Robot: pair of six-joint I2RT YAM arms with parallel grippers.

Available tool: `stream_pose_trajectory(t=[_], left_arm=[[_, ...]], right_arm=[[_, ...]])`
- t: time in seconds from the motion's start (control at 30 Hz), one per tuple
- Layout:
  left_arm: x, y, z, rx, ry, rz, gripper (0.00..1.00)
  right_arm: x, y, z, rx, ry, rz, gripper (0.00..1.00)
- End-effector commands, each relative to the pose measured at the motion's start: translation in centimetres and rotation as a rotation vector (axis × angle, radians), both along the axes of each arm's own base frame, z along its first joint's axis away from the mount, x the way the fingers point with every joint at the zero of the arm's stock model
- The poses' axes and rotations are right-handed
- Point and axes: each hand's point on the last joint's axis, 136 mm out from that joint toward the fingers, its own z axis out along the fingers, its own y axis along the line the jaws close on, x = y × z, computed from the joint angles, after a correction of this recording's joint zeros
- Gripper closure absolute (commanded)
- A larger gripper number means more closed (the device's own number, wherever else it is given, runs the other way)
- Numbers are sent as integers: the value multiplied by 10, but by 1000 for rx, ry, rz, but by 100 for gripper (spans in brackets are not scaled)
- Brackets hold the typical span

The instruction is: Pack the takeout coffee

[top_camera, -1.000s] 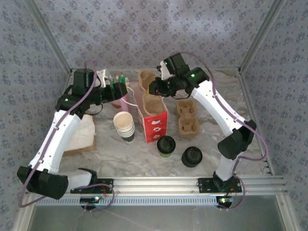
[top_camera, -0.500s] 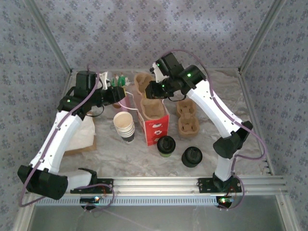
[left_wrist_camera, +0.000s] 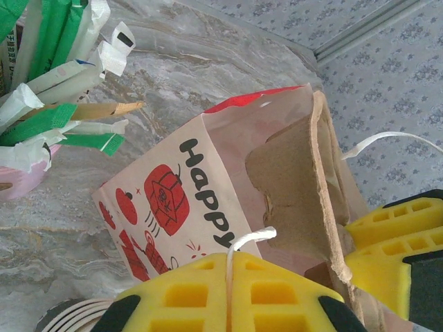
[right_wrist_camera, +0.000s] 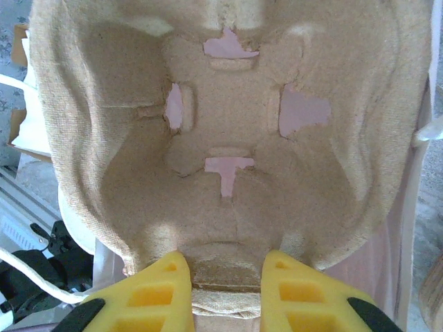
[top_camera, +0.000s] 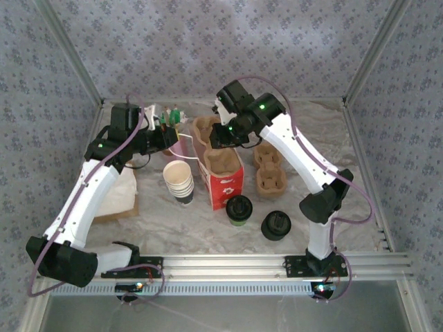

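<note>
The takeout coffee, a dark-sided cup with a black lid, stands on the table in front of the red and white paper bag. My left gripper is shut on the bag's white string handle, left of the bag's mouth; its printed side faces the left wrist camera. A brown cardboard cup carrier sits in the bag's mouth. My right gripper is shut on the carrier's rim, with the carrier's hollow in front of it.
A stack of white striped cups stands left of the bag. A pile of black lids lies right of the coffee. More carriers lie right of the bag. A pink cup of wrapped straws stands at the back left.
My left gripper has shut on the bag's string handle. The right arm has turned its gripper a little, with the carrier still in the bag's mouth.
</note>
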Motion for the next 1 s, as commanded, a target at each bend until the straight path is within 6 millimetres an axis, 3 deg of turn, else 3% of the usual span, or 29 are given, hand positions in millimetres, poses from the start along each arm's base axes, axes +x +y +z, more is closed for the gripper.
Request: stream_pose_trajectory(t=[0.0,0.27,0.57,0.97], left_arm=[[3,-1,5,-3,-31,3,96],[5,-2,5,-2,-34,2,97],[7,-2,5,-2,-32,3,97],[6,-4,5,-3,-32,-7,97]], right_arm=[[-3,-2,-11,-49,24,26,78],[0,-2,-27,-84,55,34,79],[-2,-4,-27,-99,54,41,79],[18,-14,-37,-206,20,-20,79]])
